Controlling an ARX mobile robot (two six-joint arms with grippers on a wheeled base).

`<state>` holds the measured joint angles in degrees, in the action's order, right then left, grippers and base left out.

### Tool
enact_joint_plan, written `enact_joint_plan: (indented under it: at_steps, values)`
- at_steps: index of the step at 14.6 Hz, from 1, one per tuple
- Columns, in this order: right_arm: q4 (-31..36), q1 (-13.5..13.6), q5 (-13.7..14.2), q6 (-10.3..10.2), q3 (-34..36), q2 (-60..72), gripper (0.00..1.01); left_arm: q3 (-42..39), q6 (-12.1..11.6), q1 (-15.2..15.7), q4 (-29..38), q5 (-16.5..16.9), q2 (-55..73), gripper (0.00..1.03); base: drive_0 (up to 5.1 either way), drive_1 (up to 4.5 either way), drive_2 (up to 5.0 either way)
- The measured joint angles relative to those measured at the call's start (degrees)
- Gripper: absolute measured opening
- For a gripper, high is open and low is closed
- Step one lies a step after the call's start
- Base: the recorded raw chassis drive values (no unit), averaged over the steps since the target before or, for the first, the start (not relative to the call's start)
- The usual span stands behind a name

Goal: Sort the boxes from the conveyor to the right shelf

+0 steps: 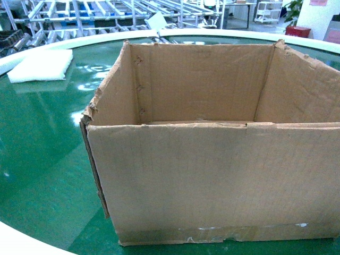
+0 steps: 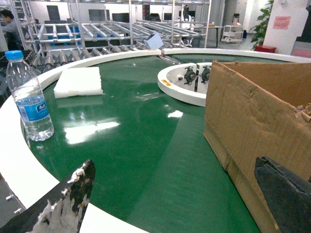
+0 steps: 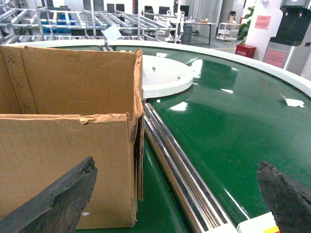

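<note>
Cardboard box (image 1: 212, 180) awaits pickup on green conveyor (image 1: 48, 175)

Both grippers' jaws gape empty, left (image 2: 175, 204) and right (image 3: 177, 199); shelving stands at twelve o'clock, sorting unstarted.

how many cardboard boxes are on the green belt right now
1. The open cardboard box sits on the green belt right in front of the robot, between both open grippers. Anything behind its walls can't be seen.

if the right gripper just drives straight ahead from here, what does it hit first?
Probably nothing soon: between the right gripper's open fingers lie the steel rail and green conveyor. The cardboard box corner sits just ahead of the left finger and might clip; depth unclear.
</note>
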<state>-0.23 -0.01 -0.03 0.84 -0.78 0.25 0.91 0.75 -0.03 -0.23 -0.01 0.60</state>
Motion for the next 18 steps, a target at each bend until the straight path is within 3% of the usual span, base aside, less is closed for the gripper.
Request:
enact_joint_plan:
  at_steps: [9,11,14,16,18]
  values:
    - [0.00,0.00,0.00,0.00,0.00,0.00,0.98,0.00,0.02,0.00,0.11,0.02,0.02,0.98,0.0,0.00,0.0]
    - [1.03,-0.09,-0.17,-0.04,0.00,0.28,0.98,0.00,0.48,2.25,3.56,2.49,2.27,0.98,0.0,0.00,0.0]
    - [9.07,0.02,-1.33,-0.59,0.00,7.02,0.98,0.00,1.42,4.92,11.72,4.79,9.86,0.98,0.0,0.00,0.0]
    - [17.57,0.44,-1.27,-0.61,-0.70,15.47,0.98,0.11,3.04,8.70,20.85,6.25,19.10,0.98,0.0,0.00,0.0]
    - [28.13,0.44,-1.40,-0.55,-5.66,28.41,0.98,4.11,4.04,9.57,32.15,7.37,33.16,0.98,0.0,0.00,0.0]
